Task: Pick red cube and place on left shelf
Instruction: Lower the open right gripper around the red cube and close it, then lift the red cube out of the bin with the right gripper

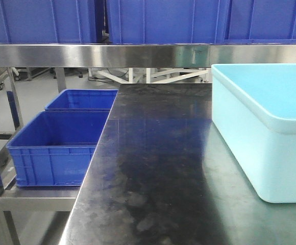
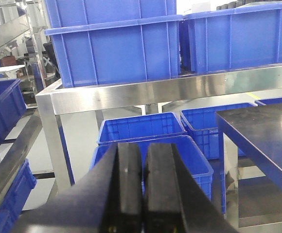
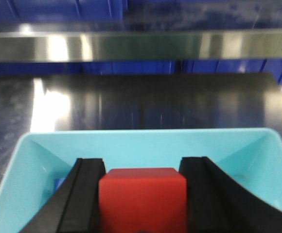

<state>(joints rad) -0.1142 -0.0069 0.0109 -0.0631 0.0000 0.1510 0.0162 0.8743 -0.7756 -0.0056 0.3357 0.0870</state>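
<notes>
The red cube (image 3: 142, 199) sits between the black fingers of my right gripper (image 3: 142, 167), which is shut on it, over the inside of the pale blue tub (image 3: 141, 143). The left shelf shows as a stainless-steel rail (image 1: 138, 55) with large blue crates (image 1: 163, 20) on top. It also shows in the left wrist view (image 2: 170, 90) and beyond the table in the right wrist view (image 3: 131, 46). My left gripper (image 2: 143, 148) is shut and empty, held in the air facing the shelf's corner post. Neither gripper shows in the front view.
The tub (image 1: 260, 132) stands on the right of a dark-topped table (image 1: 153, 168). Open blue crates (image 1: 56, 148) sit on the shelf's lower tier, left of the table. A small blue object (image 3: 58, 184) lies in the tub beside the left finger.
</notes>
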